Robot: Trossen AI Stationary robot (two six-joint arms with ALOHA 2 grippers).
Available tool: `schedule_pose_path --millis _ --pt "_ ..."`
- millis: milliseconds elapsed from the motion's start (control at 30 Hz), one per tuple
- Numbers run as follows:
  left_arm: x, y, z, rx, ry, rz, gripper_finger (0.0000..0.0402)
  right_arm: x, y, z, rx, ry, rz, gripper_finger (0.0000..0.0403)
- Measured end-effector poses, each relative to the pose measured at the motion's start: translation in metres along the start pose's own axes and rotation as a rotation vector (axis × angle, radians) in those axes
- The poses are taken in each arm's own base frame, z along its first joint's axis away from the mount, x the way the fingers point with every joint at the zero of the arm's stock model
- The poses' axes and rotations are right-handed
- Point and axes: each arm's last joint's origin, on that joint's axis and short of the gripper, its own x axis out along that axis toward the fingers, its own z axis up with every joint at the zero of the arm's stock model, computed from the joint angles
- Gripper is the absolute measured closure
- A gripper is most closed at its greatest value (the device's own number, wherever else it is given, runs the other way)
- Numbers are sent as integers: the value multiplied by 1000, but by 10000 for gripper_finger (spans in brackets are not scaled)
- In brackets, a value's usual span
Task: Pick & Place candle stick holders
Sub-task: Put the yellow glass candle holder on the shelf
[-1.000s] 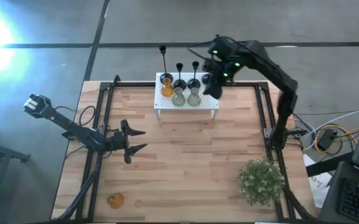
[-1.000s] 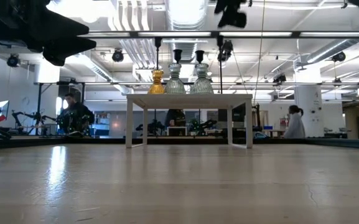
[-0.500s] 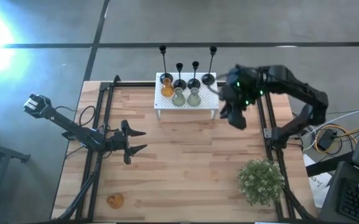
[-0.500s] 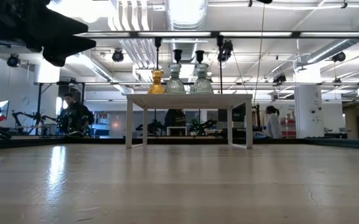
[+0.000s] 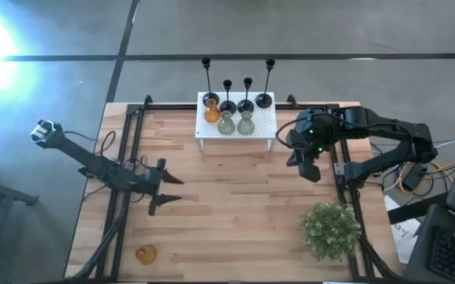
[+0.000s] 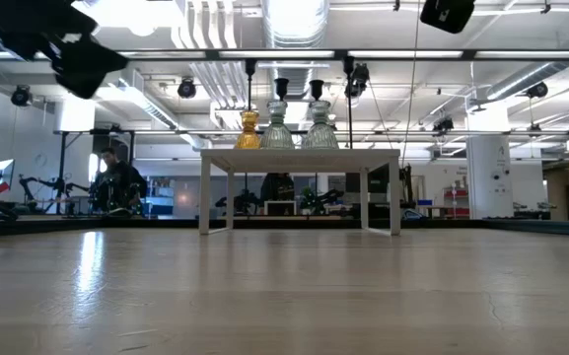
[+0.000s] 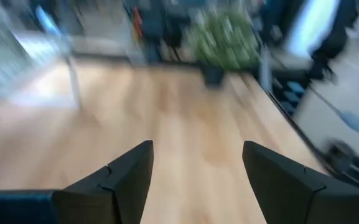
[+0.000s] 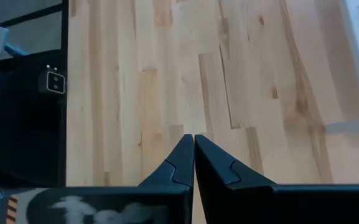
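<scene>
Holding both arms off the work, I log this station state.

1. Right gripper (image 5: 312, 168): hovering above bare wood near the right edge of the light wooden table (image 5: 235, 213). In the right wrist view its 2 dark fingers (image 8: 178, 163) are clenched tip to tip, with nothing between them. I judge the arm is between placements.

2. Left gripper (image 5: 166, 194): hovering over the table's left half. Its fingers (image 7: 124, 178) are spread wide and released, carrying nothing. Beyond the fingertips, across the table, lies the bushy green plant (image 7: 224, 38). I read this spread as readiness for a grasp.

3. White perforated metal rack (image 5: 236, 132): standing at the table's far edge, just beside the right gripper and away from its fingertips. On it I count 7 holders:
- 4 black candle stick holders with round bases and thin upright stems (image 5: 247, 95), in a back row;
- 1 squat amber glass holder (image 5: 211, 113), in front of that row;
- 2 squat pale green glass holders (image 5: 236, 121), beside it.
Stems at the back and squat glass in front suggest a deliberate display order.

4. Loose amber glass holder (image 5: 147, 254): resting alone near the table's front-left corner, well apart from the rack and below the left fingers' reach line. I judge it the remaining piece, and the left arm the closer candidate to collect it.

5. Risk: glass may slip or tip if gripped off-centre.
</scene>
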Motion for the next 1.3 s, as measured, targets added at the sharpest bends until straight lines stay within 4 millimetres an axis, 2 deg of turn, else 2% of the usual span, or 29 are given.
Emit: schedule_pose_path --millis 133,267,467,633,767,1033,1300 --pt "-15 -5 26 -177 313 -66 163 7 -3 -9 -6 -26 5 394" --pt "-33 -10 42 -323 622 -22 181 19 -8 -14 -10 -32 6 394" --pt "-41 -31 58 -518 871 19 199 36 -13 -21 -5 -7 2 394" --pt "-30 -61 49 -616 1062 38 202 44 -16 -25 2 17 -3 394" --pt "-22 -85 41 -645 1207 73 203 45 -16 -21 -26 -25 4 394" --pt "-9 -118 22 -664 1313 206 203 45 -15 -16 -61 -80 13 394" --pt "-5 -139 20 -704 1339 237 203 45 -15 -16 -97 -83 11 394"
